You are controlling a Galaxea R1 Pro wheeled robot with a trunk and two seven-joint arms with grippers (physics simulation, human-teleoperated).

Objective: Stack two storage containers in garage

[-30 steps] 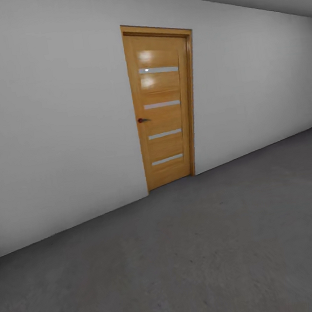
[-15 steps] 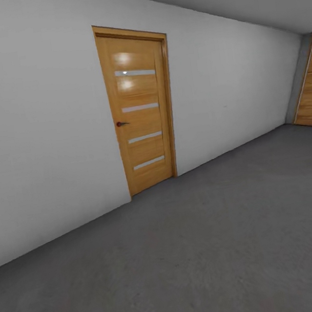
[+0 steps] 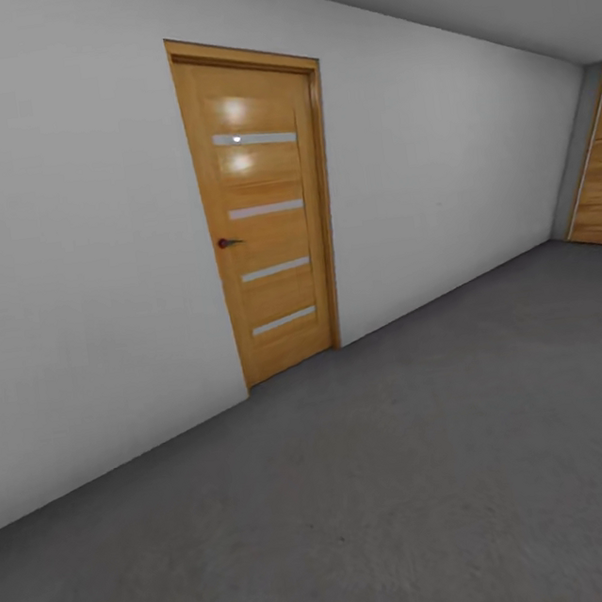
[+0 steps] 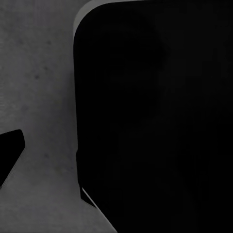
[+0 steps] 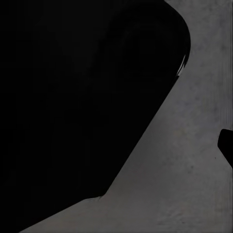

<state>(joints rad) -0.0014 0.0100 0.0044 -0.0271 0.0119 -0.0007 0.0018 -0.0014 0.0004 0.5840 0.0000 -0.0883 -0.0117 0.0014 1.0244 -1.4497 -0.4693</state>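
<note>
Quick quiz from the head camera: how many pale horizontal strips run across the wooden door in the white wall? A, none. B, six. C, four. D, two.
C: the orange-brown door carries four pale strips stacked one above another, two above its handle and two below.

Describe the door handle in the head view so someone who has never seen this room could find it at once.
Start at the long plain white wall above the dark grey speckled concrete floor. Set in it is an orange-brown wooden door with four pale horizontal strips. On the door's left edge, about mid-height, sits the small dark handle, the door's only dark fitting.
</note>
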